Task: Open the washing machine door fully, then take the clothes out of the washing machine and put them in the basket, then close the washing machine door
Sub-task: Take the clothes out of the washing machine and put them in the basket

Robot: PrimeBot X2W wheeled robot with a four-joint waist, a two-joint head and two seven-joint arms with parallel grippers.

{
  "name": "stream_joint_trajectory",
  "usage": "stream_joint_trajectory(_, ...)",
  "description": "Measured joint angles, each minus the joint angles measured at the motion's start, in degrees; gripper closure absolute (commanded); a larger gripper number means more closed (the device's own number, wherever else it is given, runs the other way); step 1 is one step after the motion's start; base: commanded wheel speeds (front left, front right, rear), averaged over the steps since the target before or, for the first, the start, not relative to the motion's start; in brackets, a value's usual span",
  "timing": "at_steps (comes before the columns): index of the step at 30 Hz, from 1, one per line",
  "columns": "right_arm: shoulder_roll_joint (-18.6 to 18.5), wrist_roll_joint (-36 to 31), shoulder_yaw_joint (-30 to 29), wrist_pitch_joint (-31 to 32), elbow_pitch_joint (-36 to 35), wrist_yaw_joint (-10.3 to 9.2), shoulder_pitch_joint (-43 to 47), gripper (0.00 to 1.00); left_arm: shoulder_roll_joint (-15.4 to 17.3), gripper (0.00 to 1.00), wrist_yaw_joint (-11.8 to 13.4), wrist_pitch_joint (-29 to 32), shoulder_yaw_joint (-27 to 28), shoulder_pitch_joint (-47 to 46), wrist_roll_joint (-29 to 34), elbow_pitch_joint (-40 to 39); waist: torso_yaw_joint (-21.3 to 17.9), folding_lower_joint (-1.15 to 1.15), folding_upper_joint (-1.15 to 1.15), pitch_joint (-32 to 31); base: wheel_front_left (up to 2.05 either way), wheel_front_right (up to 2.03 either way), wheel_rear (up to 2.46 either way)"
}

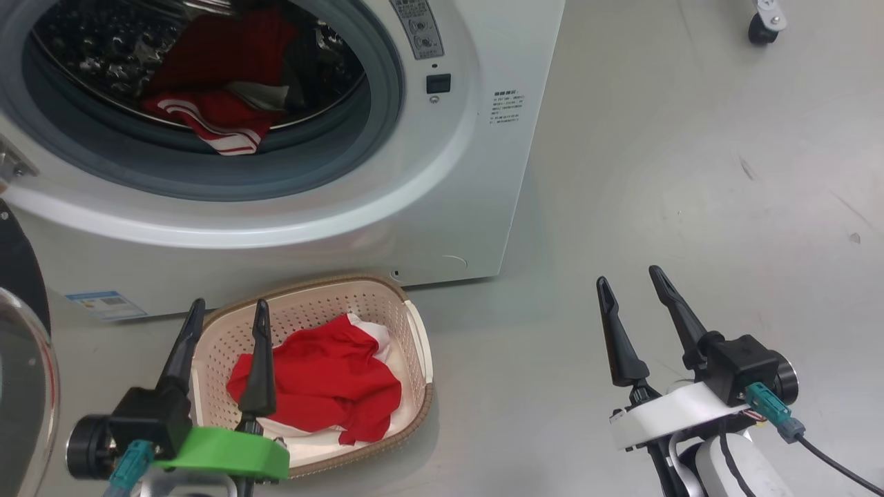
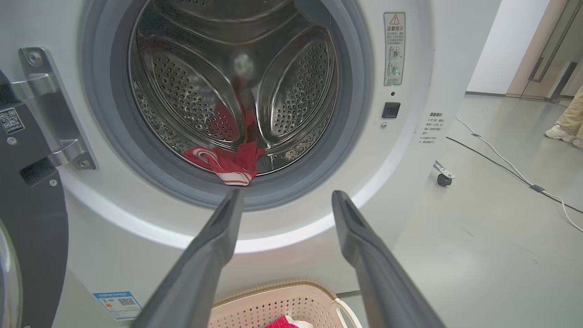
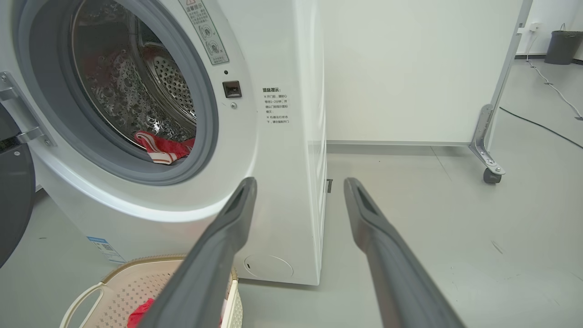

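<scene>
Clothes (image 1: pixel 207 114) in drum (image 1: pixel 103 48) lie beyond left tool (image 1: pixel 231 302) — seemingly apart.

A smooth grey floor (image 1: pixel 690 172) is covering the room and is reflecting diffuse light; faint scuff marks (image 1: pixel 746 166) are showing at right. A white partition panel (image 3: pixel 410 68) is standing at the far side, resting on a metal bracket with 1 black caster (image 3: pixel 491 175). A dark bin (image 3: pixel 563 45) is sitting at far right. 1 black cable (image 3: pixel 542 128) and 1 white cable (image 3: pixel 553 89) are running across the floor. A pale wooden door (image 2: pixel 546 45) is adjoining a white wall (image 2: pixel 492 45).
</scene>
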Motion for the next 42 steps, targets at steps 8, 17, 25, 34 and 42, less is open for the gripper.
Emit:
stream_joint_trajectory(8,0.03,-0.98,1.12,0.0,-2.12,0.1,-3.56,0.0,0.04,0.0,-0.26,2.46,-0.26,-7.66,0.11,1.51,-0.41,0.0,0.0,5.41,0.0,0.0,0.0)
stream_joint_trajectory(17,0.15,-1.04,2.65,0.0,-3.36,0.62,-7.52,0.0,2.78,0.0,-1.32,8.05,0.88,-18.94,0.36,6.04,-2.21,0.0,0.0,12.27,0.0,0.0,0.0)
stream_joint_trajectory(25,0.31,-0.3,3.94,0.0,-4.1,1.26,-12.22,0.0,6.95,0.0,-2.37,15.53,3.22,-29.45,0.67,11.18,-5.49,0.01,0.0,18.14,0.0,0.0,0.0)
stream_joint_trajectory(34,0.32,4.2,5.91,0.0,-4.69,1.05,-15.63,0.0,12.96,0.0,-3.43,24.68,5.92,-39.36,0.38,16.45,-10.56,0.01,0.0,23.01,0.0,0.0,0.0)
stream_joint_trajectory(42,0.37,7.62,7.4,0.0,-5.15,-0.07,-17.11,0.0,18.36,0.0,-4.88,32.33,7.1,-47.47,0.46,19.15,-14.3,0.01,0.0,26.09,0.0,0.0,0.0)
